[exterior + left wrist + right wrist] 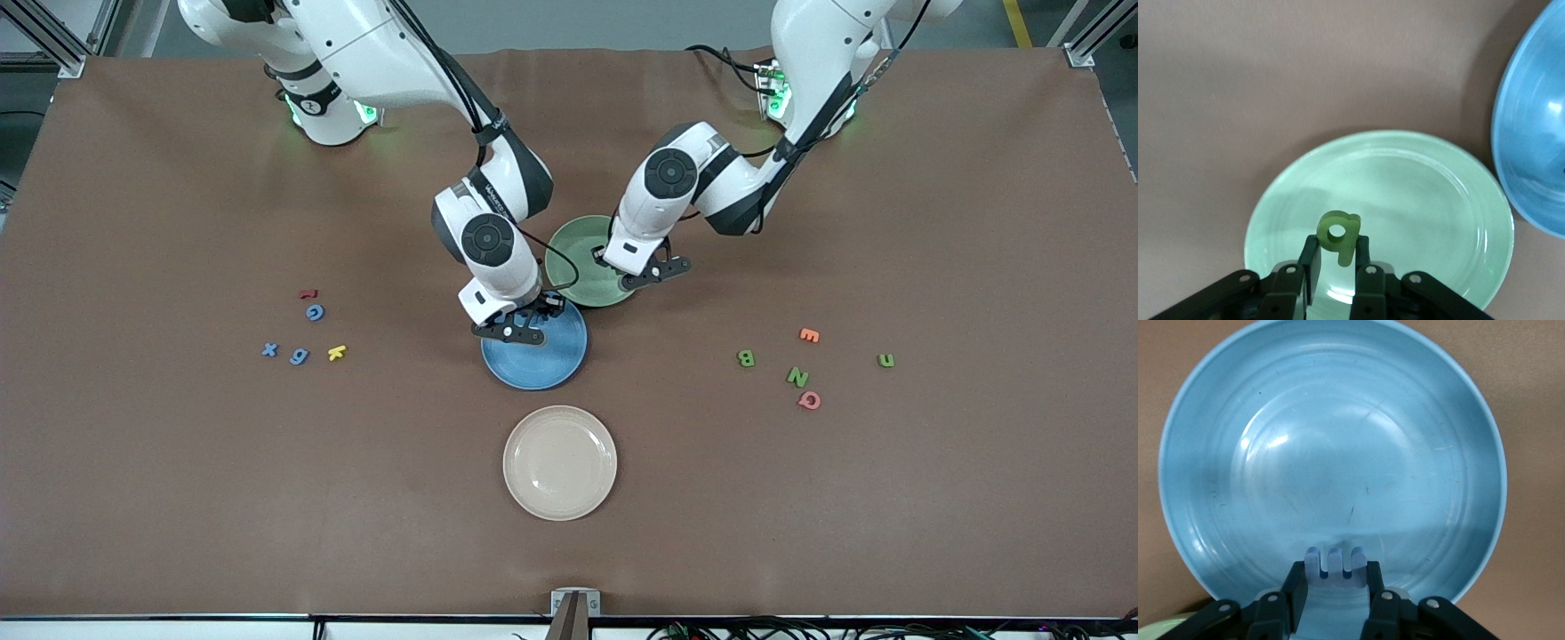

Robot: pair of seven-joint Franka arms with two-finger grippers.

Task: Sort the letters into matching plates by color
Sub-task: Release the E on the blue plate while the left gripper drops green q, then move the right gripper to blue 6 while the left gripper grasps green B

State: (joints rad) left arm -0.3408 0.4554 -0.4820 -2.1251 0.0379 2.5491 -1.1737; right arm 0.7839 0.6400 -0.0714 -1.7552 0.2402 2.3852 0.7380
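Left gripper (1336,267) pinching green letter (1338,235) over green plate (1438,200), right gripper (1336,587) clamping blue letter (1334,565) over blue plate (1331,447); best release low, near each centre.

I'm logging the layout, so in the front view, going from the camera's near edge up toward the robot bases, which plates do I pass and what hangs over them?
Cream plate → blue plate, with the right gripper over it holding a blue letter → green plate, with the left gripper over it holding a green letter.

Even bright overhead light, soft shadows under arms, glare spots on blue plate (1271,443), wrist views slightly soft
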